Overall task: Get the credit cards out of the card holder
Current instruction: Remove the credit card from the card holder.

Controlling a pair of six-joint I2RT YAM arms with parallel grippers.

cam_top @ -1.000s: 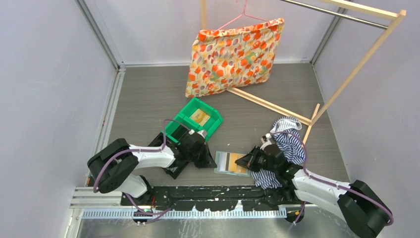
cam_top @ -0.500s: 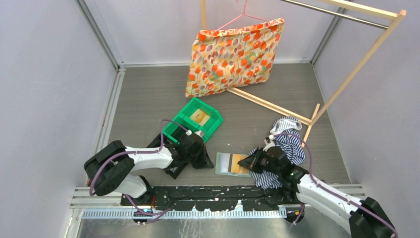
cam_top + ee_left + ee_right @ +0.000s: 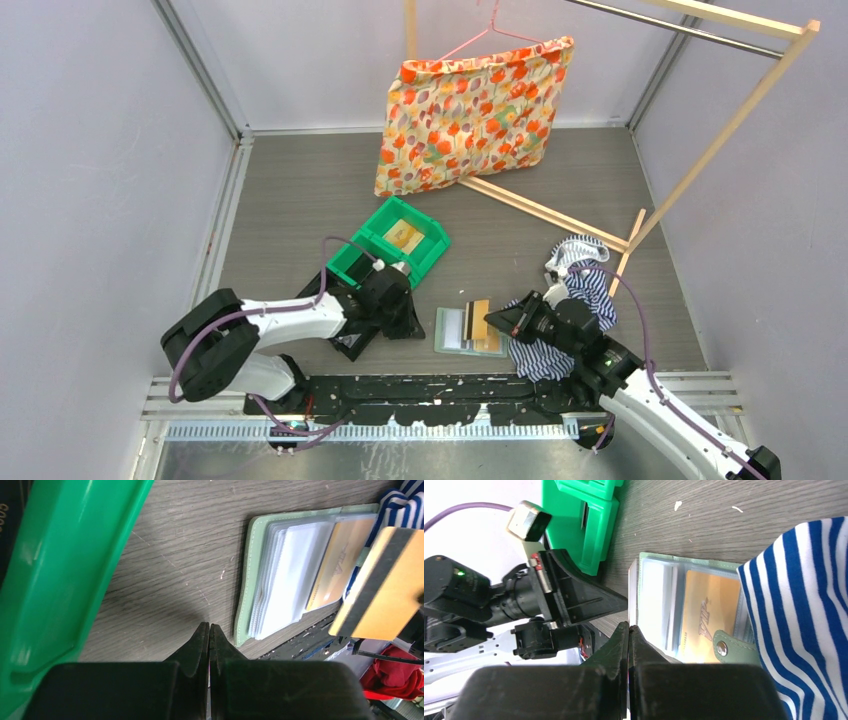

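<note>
- Left of centre: bright green plastic bin (image 3: 432, 258) on the grey wood-grain table (image 3: 300, 200), with a flat tan rectangle (image 3: 405, 235) lying inside.
- Just right of the bin: left gripper (image 3: 209, 629), low over the table between the bin and the sage-green soft bifold card holder (image 3: 245, 580), near its corner but apart from it. Fingers pressed together, nothing between them.
- In the middle, by the table's near edge: the card holder, open and flat between the two grippers, clear sleeves facing up. One tan-gold plastic credit card (image 3: 332, 565) sits in a sleeve on the right half. Green snap tab (image 3: 729, 650) with a metal stud rests on that same half.
- Over the holder's right half: dark-striped tan-gold credit card (image 3: 385, 585), out of the sleeves, raised and tilted.
- Right of that: right gripper (image 3: 629, 630), fingers closed on the dark-striped card, pinching it. Shows edge-on as a thin pale line in the right wrist view.
- Far right: blue-and-white striped cloth (image 3: 804, 610), crumpled on the table, overlapping the holder's right edge.
</note>
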